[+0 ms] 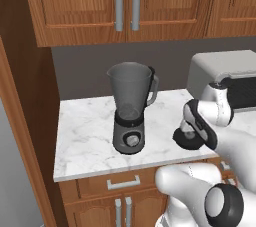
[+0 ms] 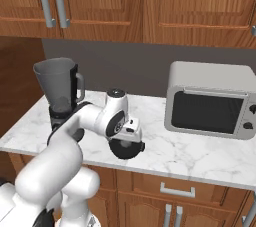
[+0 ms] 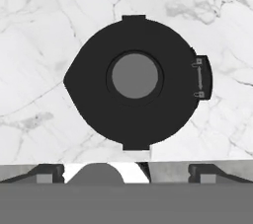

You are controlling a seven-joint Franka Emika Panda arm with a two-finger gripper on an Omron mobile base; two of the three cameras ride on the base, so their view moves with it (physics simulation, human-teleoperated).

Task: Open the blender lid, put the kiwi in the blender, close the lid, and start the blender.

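One blender lid (image 3: 136,76) lies flat on the marble counter (image 1: 85,131). The gripper (image 3: 126,172) hangs above it, jaws spread wide. The blender (image 1: 130,108) stands uncovered.

Both base cameras sit behind the arm, left and right, looking forward and down at the same marble counter (image 1: 85,136) with the blender (image 1: 131,108) and toaster oven (image 2: 212,101). The hand camera looks straight down, close above the blender lid (image 3: 136,81).

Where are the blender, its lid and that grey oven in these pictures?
blender (image 1: 130,138): left base view, on its dark base above the silver knob.
blender lid (image 3: 135,76): hand view, on the raised centre knob.
toaster oven (image 2: 207,112): right base view, on its dark glass door.
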